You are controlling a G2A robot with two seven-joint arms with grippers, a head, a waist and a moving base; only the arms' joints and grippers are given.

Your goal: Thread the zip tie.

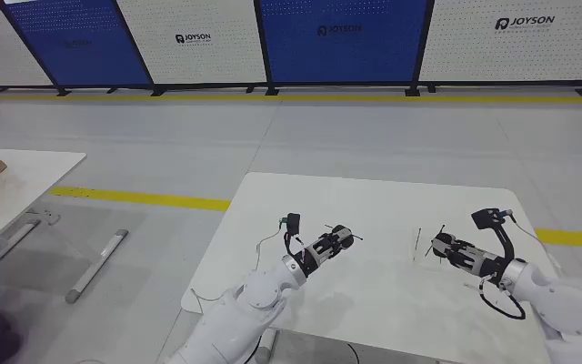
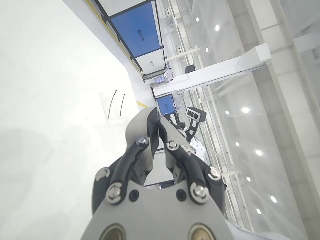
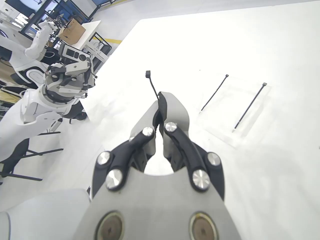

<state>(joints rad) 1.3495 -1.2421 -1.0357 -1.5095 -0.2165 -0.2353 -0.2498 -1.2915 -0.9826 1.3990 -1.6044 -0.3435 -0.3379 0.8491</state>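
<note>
right gripper [image 3: 160, 102] clamped on a thin black plastic zip tie [image 3: 151, 83], head poking past the fingertips, over the right side of the white table [image 1: 382, 196]; left gripper [image 2: 157, 118] pinched closed mid-table; two spare black zip ties [image 3: 214, 93] lie flat between them.

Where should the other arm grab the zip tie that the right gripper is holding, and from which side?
Probably the short bare strap of the zip tie, just below its square head. That stretch sticks out free beyond the right gripper; only a short part is pinched between the shut jaws. Come in from the side, with the jaws set across the strap, since it is thin and offers no other width to close on.
</note>
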